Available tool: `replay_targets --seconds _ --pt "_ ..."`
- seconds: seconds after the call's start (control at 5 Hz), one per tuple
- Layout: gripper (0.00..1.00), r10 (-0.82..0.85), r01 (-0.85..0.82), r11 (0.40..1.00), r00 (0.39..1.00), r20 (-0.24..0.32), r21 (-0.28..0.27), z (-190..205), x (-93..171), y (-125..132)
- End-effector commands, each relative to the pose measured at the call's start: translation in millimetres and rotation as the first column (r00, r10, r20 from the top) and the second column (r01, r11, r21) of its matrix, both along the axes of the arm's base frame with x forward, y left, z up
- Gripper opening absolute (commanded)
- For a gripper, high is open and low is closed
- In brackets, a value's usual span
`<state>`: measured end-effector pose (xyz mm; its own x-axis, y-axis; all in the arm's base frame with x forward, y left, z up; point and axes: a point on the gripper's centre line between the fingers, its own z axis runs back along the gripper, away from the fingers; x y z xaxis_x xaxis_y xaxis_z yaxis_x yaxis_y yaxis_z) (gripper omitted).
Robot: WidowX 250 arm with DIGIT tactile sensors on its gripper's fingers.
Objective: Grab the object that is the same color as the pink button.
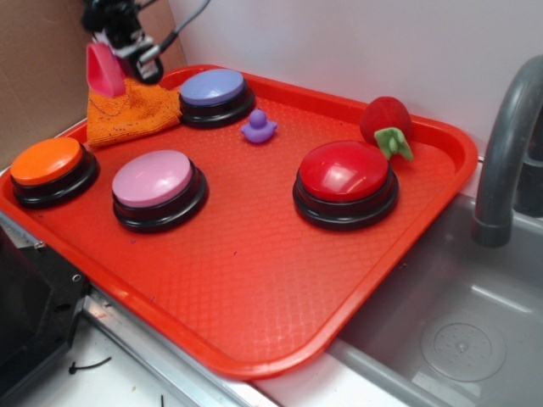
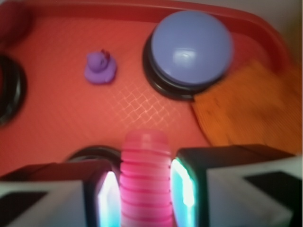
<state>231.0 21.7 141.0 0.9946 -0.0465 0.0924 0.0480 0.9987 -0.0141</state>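
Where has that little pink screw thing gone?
The pink bolt is clamped in the gripper, raised above the orange cloth at the tray's back-left corner, beside the lavender-blue button.

The gripper (image 2: 146,189) is clamping a hot-pink toy bolt (image 2: 145,177) between its two fingers, the lit pads pressing against the ridged shaft on either side, the shaft end pointing forward. Ahead of the fingers and to the right, a lavender-blue button (image 2: 191,49) on a black base is sitting on the red tray (image 2: 94,113). An orange knitted cloth (image 2: 251,111) is lying just beside that button, further right. Ahead and to the left, a small purple duck (image 2: 100,67) is standing on the tray, apart from the button. A black button base (image 2: 9,90) is showing at the far left edge, cut off.
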Motion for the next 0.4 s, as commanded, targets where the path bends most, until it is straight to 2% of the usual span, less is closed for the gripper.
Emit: replay_targets --seconds 0.0,0.2 --pt "0.0 0.195 -0.194 0.981 0.98 0.034 -0.029 75 17 -60" --pt "0.0 0.161 -0.161 0.987 0.986 0.04 -0.015 94 18 -85"
